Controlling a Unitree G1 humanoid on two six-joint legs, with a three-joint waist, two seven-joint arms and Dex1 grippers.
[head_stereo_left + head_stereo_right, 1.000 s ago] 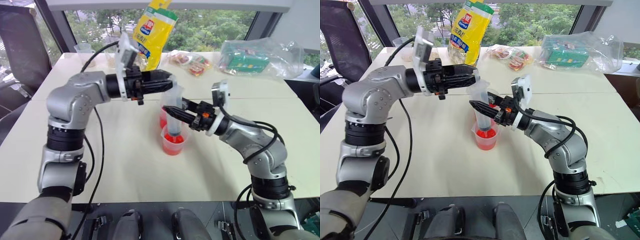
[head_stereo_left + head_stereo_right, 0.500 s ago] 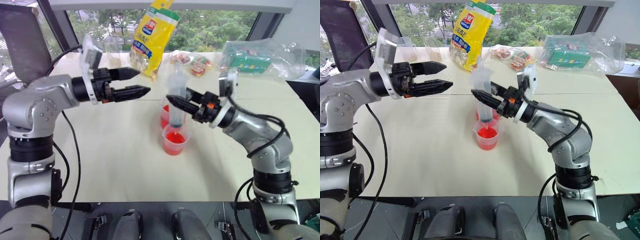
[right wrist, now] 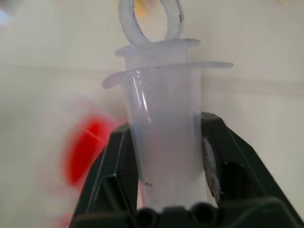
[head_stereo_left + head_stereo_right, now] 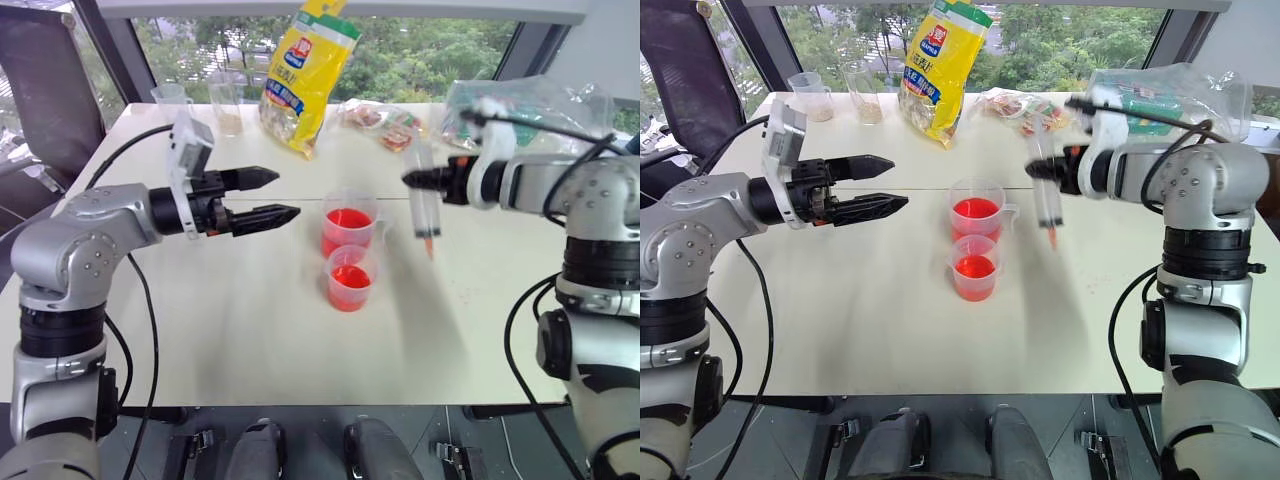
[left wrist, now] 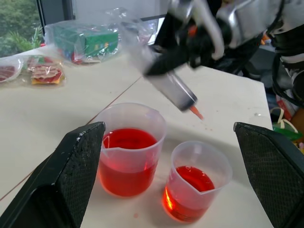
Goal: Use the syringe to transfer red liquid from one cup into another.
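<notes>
My right gripper [image 4: 415, 180] is shut on the barrel of the clear syringe [image 4: 427, 215], which hangs over the table with its orange tip down, right of the cups and clear of them. In the right wrist view the syringe [image 3: 164, 156] sits between both black fingers [image 3: 118, 166]. The larger cup [image 4: 349, 228] and, nearer to me, the smaller cup [image 4: 349, 278] stand mid-table touching or nearly so, each holding red liquid [image 5: 126, 142]. My left gripper [image 4: 285, 194] is open and level, left of the cups and pointing at them, with nothing in it.
A yellow bag [image 4: 305, 60] stands at the back of the table, with snack packets [image 4: 385, 125] and a clear bag holding a green box [image 4: 510, 110] to its right. Two clear cups with beige contents [image 4: 225, 105] stand at the back left.
My right gripper moved the syringe away from the smaller cup and swung it right. My left gripper let go of the syringe's top, opened and drew back to the left.
</notes>
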